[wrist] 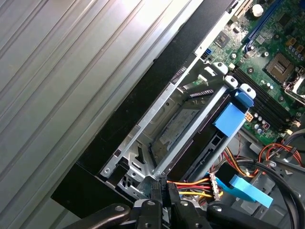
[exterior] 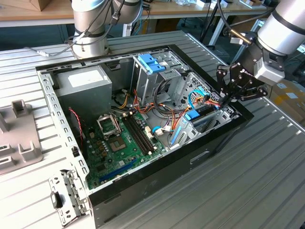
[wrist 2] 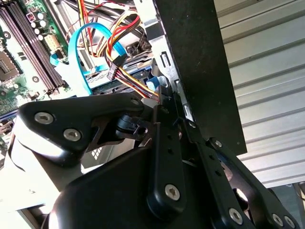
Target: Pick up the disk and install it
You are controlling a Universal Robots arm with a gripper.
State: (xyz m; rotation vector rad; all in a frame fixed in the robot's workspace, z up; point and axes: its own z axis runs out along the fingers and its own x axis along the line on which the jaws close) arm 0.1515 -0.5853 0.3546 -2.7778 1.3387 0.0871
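Disk (wrist: 202, 126): flat, dark-edged slab standing on edge in metal bay near case's black wall; blue tab (wrist: 232, 117) at one end; cables plugged at other.

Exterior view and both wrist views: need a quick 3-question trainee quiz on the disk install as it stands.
1. True or false: the gripper hangs over the grey power-supply box.
2. Multiple choice: in the first wrist view, the disk sits in the drive bay. What colour is the tab at its edge? A red, B blue, C green.
3. Fill in: the computer case lies open on the table, baring the green ___.

Key:
1. False. It is at the drive bay, at the exterior view's right end of the case.
2. B.
3. Motherboard.
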